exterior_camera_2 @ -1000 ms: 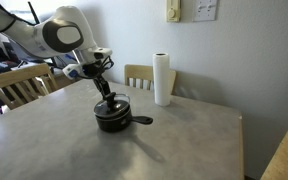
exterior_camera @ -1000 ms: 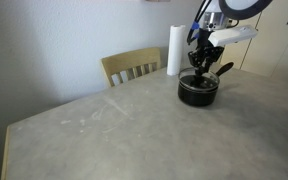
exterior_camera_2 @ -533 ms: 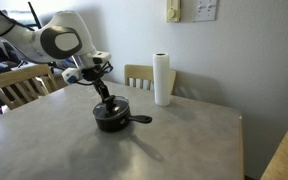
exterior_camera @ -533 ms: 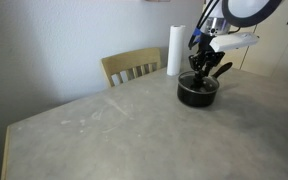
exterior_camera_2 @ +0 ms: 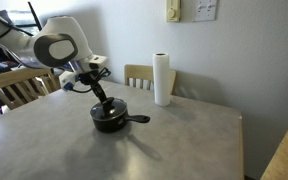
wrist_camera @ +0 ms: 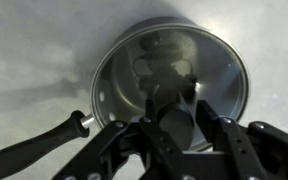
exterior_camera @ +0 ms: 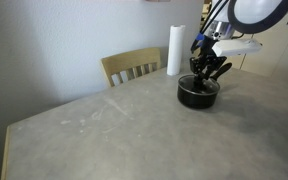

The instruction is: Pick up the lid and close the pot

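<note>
The hand (wrist_camera: 176,118) hangs tilted over the pot (exterior_camera_2: 110,118), its fingers (wrist_camera: 134,140) drawn in on either side of the black knob (wrist_camera: 176,128); whether they press on it I cannot tell. The lid (wrist_camera: 154,60) lies level over the pot's mouth, its metal rim ringing the glass. In the wrist view the pot handle (wrist_camera: 34,150) runs out toward 8 o'clock. The pot stands on the grey bench (exterior_camera: 104,130). In an exterior view a white paper towel roll (exterior_camera_2: 162,80) stands upright at 1 o'clock from the pot, well apart, a wooden chair (exterior_camera_2: 139,75) behind it
</note>
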You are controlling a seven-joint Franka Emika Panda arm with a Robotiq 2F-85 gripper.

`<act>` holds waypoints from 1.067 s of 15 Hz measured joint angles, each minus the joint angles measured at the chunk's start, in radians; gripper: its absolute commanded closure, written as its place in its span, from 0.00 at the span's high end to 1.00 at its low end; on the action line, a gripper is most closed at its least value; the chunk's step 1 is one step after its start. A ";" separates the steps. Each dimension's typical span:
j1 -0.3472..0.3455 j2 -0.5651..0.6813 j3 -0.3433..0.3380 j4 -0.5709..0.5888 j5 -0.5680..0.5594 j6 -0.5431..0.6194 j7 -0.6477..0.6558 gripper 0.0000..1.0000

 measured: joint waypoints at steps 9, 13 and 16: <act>0.094 -0.140 0.041 0.022 -0.175 -0.235 0.087 1.00; 0.115 -0.226 0.109 0.094 -0.281 -0.469 0.190 1.00; 0.115 -0.240 0.170 0.134 -0.277 -0.551 0.215 1.00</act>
